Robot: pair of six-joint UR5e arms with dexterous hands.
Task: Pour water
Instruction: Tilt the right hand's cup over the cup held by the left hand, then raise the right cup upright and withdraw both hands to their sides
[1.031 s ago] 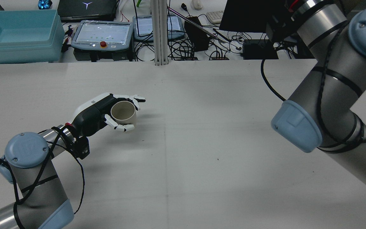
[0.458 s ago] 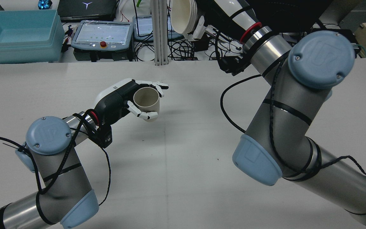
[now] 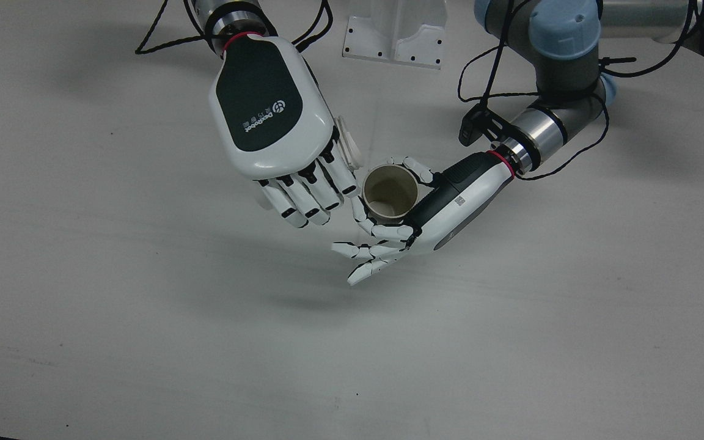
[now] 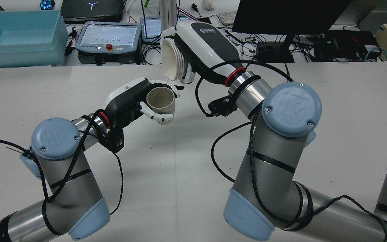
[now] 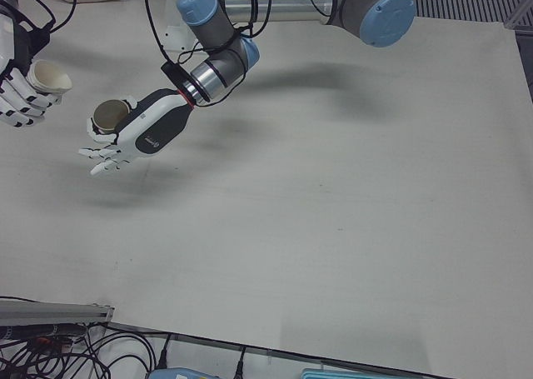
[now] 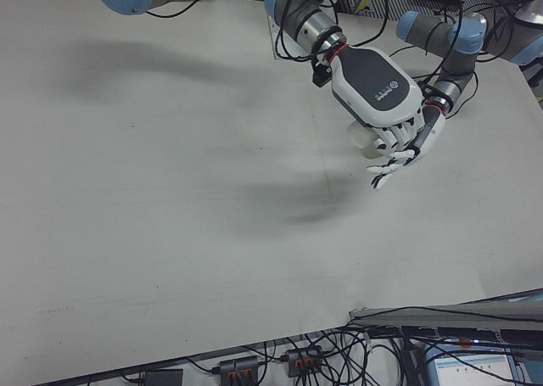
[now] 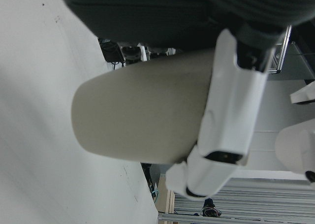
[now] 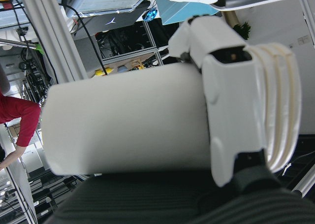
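Note:
My left hand is shut on a beige cup, held upright above the table with its mouth open to the top. My right hand is shut on a white ribbed cup, tipped on its side with its mouth facing the beige cup, just above and beyond it. From the front, the right hand covers most of the white cup, right beside the left hand. No water is visible. The hand views show the beige cup and the white cup close up.
Beyond the table's far edge stand a teal bin, a teach pendant, a monitor and tangled cables. A metal post rises at the back centre. A person's red sleeve shows in the right hand view.
My right arm swung in from the right and brought the white cup down close to the beige cup. My left hand lifted the beige cup and carried it toward the table's centre.

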